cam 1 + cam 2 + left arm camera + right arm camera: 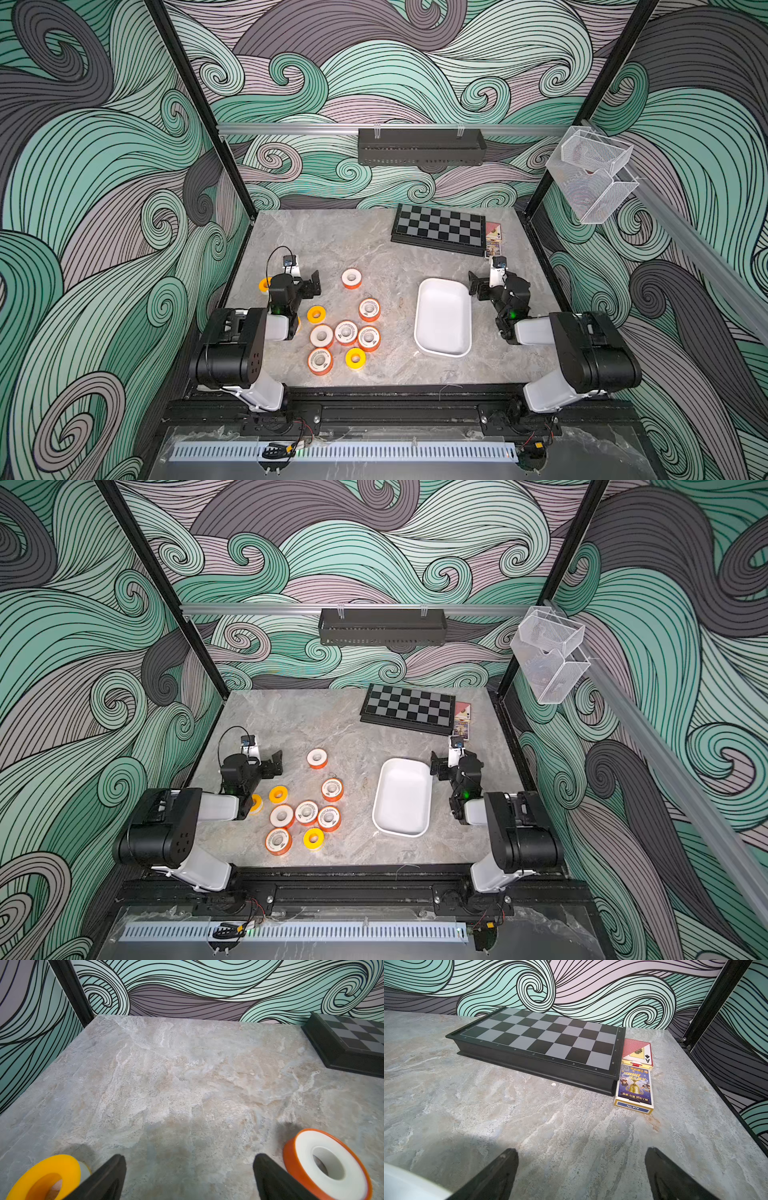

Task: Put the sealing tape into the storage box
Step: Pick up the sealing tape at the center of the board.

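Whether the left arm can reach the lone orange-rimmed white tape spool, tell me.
Probably yes: the open left gripper sits beside the orange-rimmed white tape spool, with only bare grey tabletop between them.

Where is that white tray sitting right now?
In both top views the white tray lies on the right half of the table, just beside the right gripper, with the tape spools to its left and the chessboard beyond it.

Walls (pixel 415 62) printed with swirling teal, grey and mauve waves enclose a grey marbled table (pixel 332 241). Black frame posts (pixel 200 104) rise at its far corners; a silver rail (pixel 291 128) spans the back wall. Light is even.
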Motion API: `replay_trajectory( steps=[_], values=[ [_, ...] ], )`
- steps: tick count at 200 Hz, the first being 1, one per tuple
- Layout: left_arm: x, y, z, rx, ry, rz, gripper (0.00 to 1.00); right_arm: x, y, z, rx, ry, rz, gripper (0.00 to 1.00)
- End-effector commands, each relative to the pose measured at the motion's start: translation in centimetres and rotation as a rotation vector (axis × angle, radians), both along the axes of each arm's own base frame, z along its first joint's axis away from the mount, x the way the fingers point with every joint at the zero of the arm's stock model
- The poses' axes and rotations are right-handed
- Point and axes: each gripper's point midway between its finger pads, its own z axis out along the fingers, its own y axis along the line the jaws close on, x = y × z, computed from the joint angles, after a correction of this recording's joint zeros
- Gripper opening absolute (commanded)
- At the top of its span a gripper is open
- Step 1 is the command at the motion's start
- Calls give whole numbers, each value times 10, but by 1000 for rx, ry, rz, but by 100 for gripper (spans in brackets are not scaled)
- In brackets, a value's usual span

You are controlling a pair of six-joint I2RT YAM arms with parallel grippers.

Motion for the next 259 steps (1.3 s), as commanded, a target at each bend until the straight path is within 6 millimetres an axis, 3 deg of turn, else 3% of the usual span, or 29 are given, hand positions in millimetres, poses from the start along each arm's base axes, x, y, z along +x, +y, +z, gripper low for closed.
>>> replay_trajectory(
  steps=[1, 117, 165, 190, 202, 226, 242, 259],
  values=[
    [3, -2, 4, -1, -20, -12, 99, 3, 5, 5, 1, -12, 21, 99],
    [3, -2, 4, 1, -21, -14, 99, 3, 5, 5, 0, -13, 20, 99],
    [-5, -17, 11, 41, -71, -74, 99, 3, 5, 5, 1, -13, 21, 99],
    [-10, -8, 34, 73, -77, 9, 99, 3, 4, 5, 1, -12, 19, 99],
    [-11, -6, 60, 69, -83, 29, 98, 4, 4, 5, 6, -9, 19, 99],
    [-20, 13, 107, -209, -152, 225, 99, 4, 3, 5, 10, -7, 20, 99],
    [-30, 12, 114, -373, -98, 280, 99, 4, 3, 5, 8, -10, 19, 99],
    [-34, 6, 115, -432, -105, 262, 99, 3, -5, 9, -7, -21, -42, 99]
  ],
)
